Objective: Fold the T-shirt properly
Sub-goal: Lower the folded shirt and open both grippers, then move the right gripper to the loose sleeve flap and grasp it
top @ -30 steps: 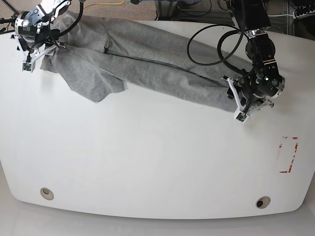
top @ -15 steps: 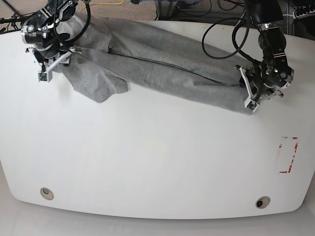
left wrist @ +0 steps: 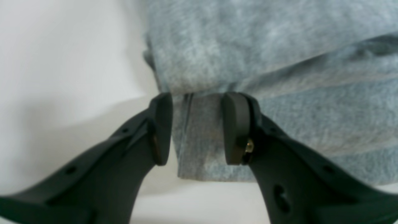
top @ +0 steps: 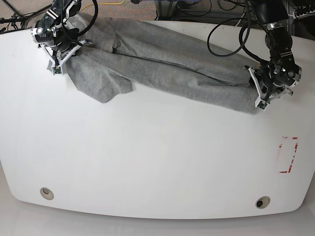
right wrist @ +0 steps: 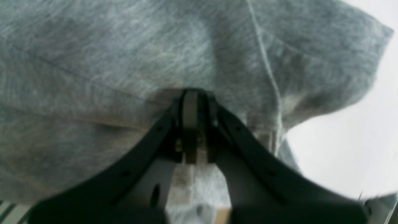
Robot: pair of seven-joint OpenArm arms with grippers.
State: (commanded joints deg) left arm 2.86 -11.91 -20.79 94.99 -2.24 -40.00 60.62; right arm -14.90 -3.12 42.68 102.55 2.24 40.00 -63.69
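Note:
The heather-grey T-shirt [top: 162, 64] lies stretched in a long rumpled band across the far half of the white table [top: 147, 157], a sleeve flap hanging toward the front at the left. My right gripper [top: 55, 69] is at its left end, and the right wrist view shows that gripper [right wrist: 190, 102] shut tight on a fold of the T-shirt [right wrist: 108, 56]. At the band's right end is my left gripper [top: 258, 101]. In the left wrist view this gripper [left wrist: 196, 124] has its fingers a little apart with a hemmed edge of the T-shirt [left wrist: 264, 46] pinched between them.
A red rectangular marking [top: 288, 155] is on the table at the right. Two round holes [top: 47, 192] [top: 262, 202] sit near the front edge. Black cables [top: 221, 39] loop from the right-hand arm over the shirt.
Both arms have moved rightward and slightly toward the back, dragging the shirt with them. The shirt's right end now lies nearer the table's right edge.

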